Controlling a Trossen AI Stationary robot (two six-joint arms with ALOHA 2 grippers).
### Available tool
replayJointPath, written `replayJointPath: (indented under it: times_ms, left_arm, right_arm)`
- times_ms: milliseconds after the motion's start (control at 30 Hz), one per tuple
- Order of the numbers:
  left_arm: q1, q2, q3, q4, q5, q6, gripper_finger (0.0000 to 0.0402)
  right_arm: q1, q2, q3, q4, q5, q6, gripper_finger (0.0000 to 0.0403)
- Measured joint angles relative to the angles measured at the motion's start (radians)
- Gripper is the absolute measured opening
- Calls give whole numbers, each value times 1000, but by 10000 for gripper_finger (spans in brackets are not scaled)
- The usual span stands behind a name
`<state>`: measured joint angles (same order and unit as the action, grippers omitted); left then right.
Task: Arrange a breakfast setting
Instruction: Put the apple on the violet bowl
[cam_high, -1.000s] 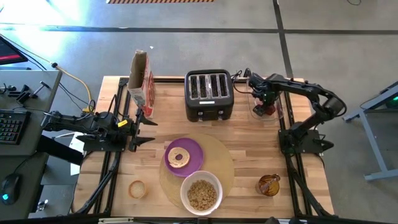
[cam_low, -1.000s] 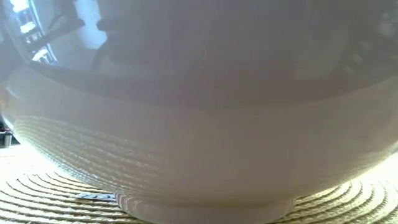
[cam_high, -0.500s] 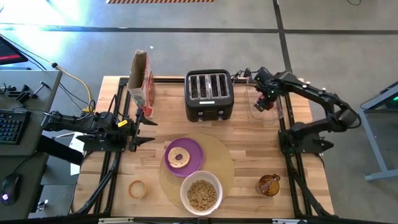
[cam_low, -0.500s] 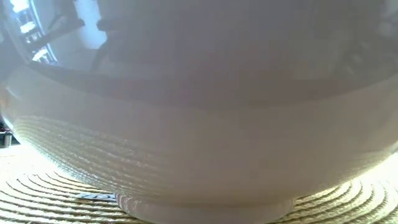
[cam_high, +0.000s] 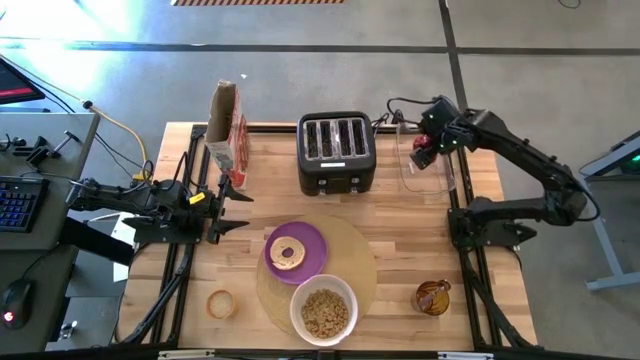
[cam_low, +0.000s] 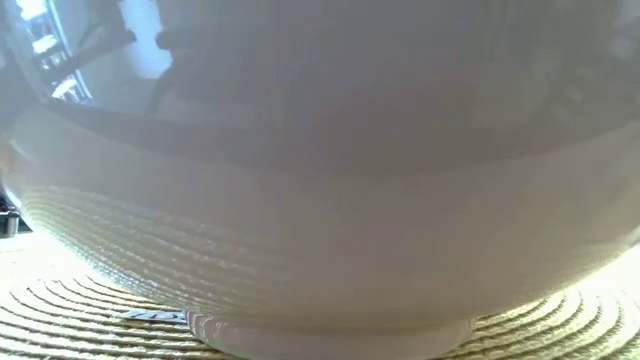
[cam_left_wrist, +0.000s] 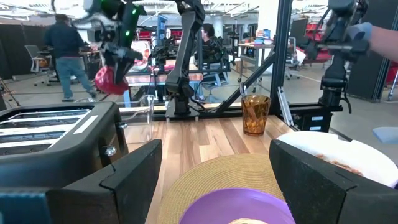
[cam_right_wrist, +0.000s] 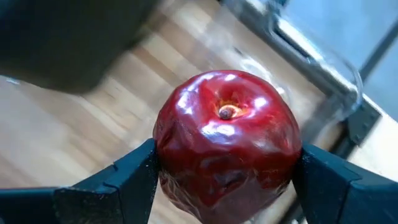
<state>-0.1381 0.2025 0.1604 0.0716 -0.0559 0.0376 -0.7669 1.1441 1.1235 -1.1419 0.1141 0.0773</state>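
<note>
A round tan mat (cam_high: 350, 262) lies at the table's near middle. On it sit a purple plate (cam_high: 310, 245) with a bagel (cam_high: 288, 253) and a white bowl (cam_high: 323, 309) of tan cereal (cam_high: 326, 312); the bowl (cam_low: 320, 200) fills the low view. An amber glass cup (cam_high: 433, 297) stands near right. My right gripper (cam_high: 424, 152) is shut on a red fruit (cam_right_wrist: 227, 146) above a clear container (cam_high: 432, 170) at the far right. My left gripper (cam_high: 240, 208) is open at the left, pointing at the plate. A spoon's handle shows in the amber cup. My right gripper pinches the red fruit by its two opposite sides (cam_right_wrist: 163, 163) between its two fingers (cam_right_wrist: 124, 180). The fruit's stem end (cam_right_wrist: 227, 112) faces toward the wrist. The fruit is lifted clear, above the clear container and the table.
A black toaster (cam_high: 336, 152) stands at the far middle, a cereal box (cam_high: 225, 127) upright at the far left. A small tan round thing (cam_high: 219, 303) lies near left. People and equipment show in the room beyond the table.
My right gripper has risen out of the clear container with the red fruit and gone a little toward the table's far edge. The fruit is lifted clear. My left arm has kept still.
</note>
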Motion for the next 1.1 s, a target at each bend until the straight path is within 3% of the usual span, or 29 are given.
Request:
replayJointPath:
  times_ms: [500, 1100]
  left_arm:
    - [0, 0, 0, 0, 0, 0, 287]
    - [0, 0, 0, 0, 0, 0, 287]
  right_arm:
    - [297, -14, 132, 136, -36, 192, 278]
    - [707, -2, 134, 550, 16, 283, 278]
